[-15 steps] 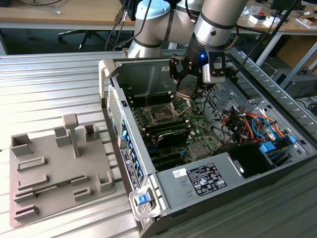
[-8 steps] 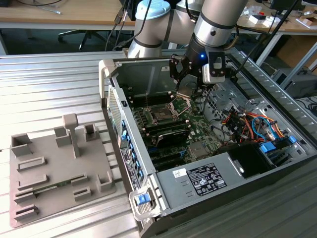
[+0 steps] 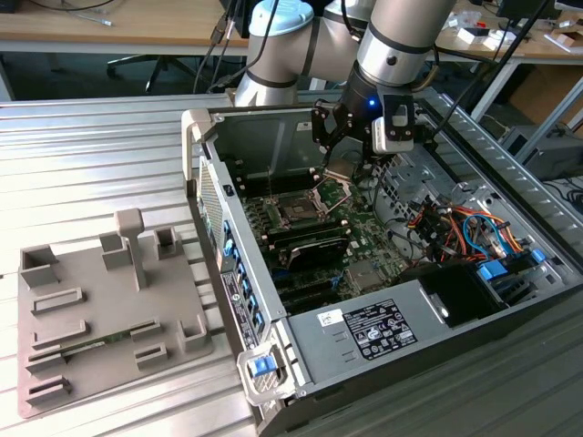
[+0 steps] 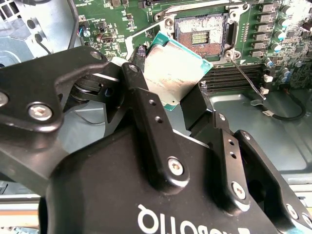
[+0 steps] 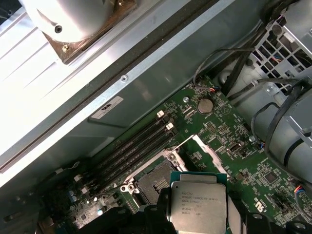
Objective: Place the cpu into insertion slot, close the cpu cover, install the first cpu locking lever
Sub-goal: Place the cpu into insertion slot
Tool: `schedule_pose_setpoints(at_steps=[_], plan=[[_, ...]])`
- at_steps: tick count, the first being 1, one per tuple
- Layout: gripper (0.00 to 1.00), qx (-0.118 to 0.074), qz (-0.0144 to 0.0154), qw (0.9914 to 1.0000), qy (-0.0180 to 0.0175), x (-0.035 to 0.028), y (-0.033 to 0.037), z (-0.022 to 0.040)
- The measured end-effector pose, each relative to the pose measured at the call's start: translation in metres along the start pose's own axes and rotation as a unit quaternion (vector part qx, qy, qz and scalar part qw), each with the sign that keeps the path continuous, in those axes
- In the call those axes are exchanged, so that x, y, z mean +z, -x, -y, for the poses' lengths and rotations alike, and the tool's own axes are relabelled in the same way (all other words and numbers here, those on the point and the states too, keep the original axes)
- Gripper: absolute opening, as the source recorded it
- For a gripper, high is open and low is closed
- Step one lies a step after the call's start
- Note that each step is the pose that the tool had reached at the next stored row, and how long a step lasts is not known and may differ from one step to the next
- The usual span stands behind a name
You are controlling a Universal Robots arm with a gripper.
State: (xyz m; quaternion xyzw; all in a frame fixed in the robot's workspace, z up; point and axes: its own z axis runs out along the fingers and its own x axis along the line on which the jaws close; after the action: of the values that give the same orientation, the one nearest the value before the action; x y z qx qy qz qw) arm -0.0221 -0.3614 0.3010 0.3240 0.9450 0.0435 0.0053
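While the cover (image 5: pixel 200 143) stands open, the gripper (image 4: pixel 170 97) pinches the chip (image 4: pixel 178 73) by two edges. It hangs tilted just off the socket (image 4: pixel 200 34), toward the middle of the board (image 4: pixel 273 29). That's step one, placing. Seating it, I'd judge, calls for levelling the chip and squaring its corners to the socket's rim.

Silvery square cpu (image 4: pixel 175 73) held tilted, clear of bare dark insertion slot (image 4: pixel 201 35), cpu cover (image 5: pixel 205 148) raised open

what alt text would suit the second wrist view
Black fingers grip the cpu by two opposite edges, over a green board. The open, empty slot lies just beyond the cpu.
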Motion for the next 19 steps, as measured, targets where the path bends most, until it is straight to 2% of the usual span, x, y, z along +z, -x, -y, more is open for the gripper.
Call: schedule_pose_setpoints(at_steps=[19], plan=[[0.55, 0.011, 0.0024, 0.99993, -0.0015, 0.0003, 0.0000, 0.0000]])
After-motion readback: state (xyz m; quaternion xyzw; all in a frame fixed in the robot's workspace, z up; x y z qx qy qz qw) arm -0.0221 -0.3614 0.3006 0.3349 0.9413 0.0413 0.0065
